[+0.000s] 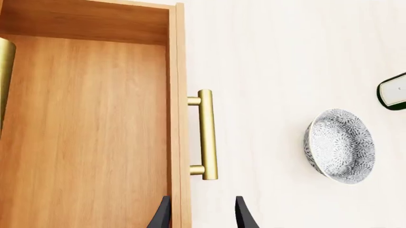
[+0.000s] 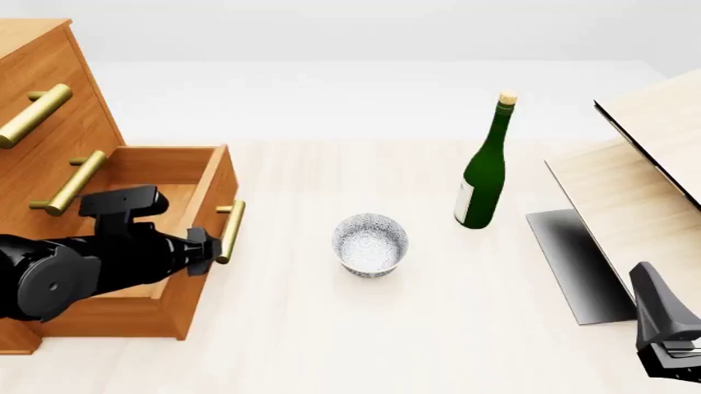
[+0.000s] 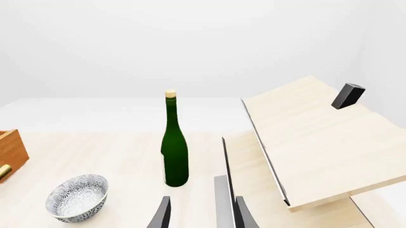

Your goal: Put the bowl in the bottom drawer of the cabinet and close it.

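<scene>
The cabinet [image 2: 44, 98] stands at the table's left, and its bottom drawer [image 2: 164, 176] is pulled out and holds nothing. In the left wrist view the drawer's bare wooden floor [image 1: 82, 133] and brass bar handle [image 1: 207, 134] show. My left gripper [image 1: 201, 214] is open, its fingertips either side of the drawer's front panel, just short of the handle's end and not touching it. The speckled bowl [image 2: 370, 244] sits upright on the table to the right of the drawer; it is also the bowl [image 3: 77, 197] in the right wrist view. My right gripper [image 3: 203, 213] is open and holds nothing, far right, near the front edge.
A green wine bottle [image 2: 485, 168] stands upright behind and right of the bowl. Pale slanted boards [image 2: 646, 164] with a dark panel [image 2: 575, 263] fill the right side. The upper drawers' brass handles [image 2: 33, 115] jut out above the open drawer.
</scene>
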